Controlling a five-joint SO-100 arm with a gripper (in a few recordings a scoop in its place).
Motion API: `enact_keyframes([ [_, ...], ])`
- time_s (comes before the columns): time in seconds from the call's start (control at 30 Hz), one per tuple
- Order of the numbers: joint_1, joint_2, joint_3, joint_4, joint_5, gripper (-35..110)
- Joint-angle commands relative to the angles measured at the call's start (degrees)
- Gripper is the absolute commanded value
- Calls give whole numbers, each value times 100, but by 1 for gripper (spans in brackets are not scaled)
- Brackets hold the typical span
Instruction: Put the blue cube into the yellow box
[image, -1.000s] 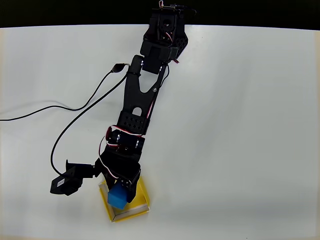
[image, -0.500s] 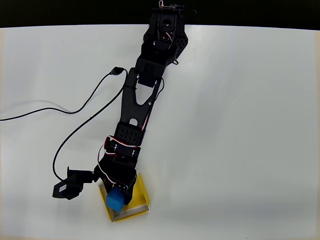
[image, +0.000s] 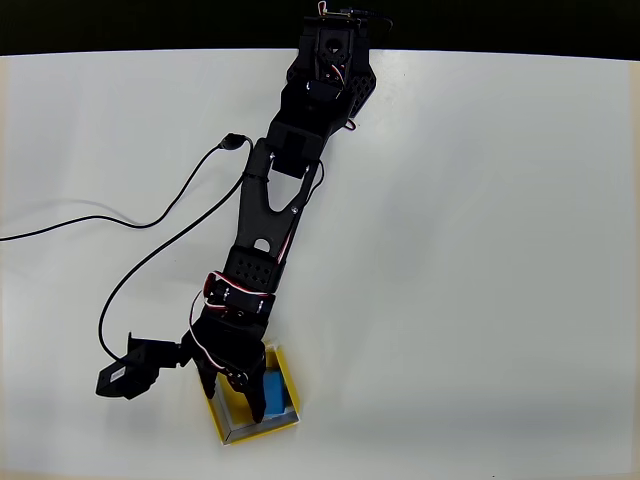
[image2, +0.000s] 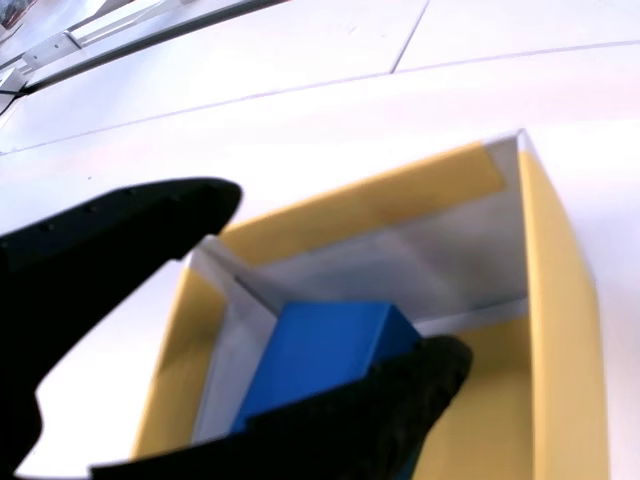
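The blue cube (image: 277, 392) lies inside the yellow box (image: 262, 430), against its right wall in the overhead view. My gripper (image: 233, 398) hangs over the box with its jaws spread, open, and nothing is held between them. In the wrist view the blue cube (image2: 320, 350) rests on the floor of the yellow box (image2: 560, 330). One black finger (image2: 400, 400) crosses in front of the cube's lower edge, while the other finger (image2: 110, 240) stands well apart at the left. My gripper (image2: 340, 278) is open above the tray.
A small black camera module (image: 125, 368) is mounted on my gripper just left of the box. Its black cable (image: 150, 215) loops across the left half of the white table. The arm's base (image: 330, 50) sits at the table's far edge.
The jaws have opened and let go of the blue cube, which now lies in the yellow box to the right of the fingers. The arm has reached slightly farther out.
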Motion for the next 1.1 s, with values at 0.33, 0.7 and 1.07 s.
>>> enact_keyframes([
  [0.33,-431,4887,2180,2074,-483,25],
  [0.7,-1187,8165,6152,1503,-1310,12],
  [1.07,-1389,11224,9457,1485,-1811,2],
])
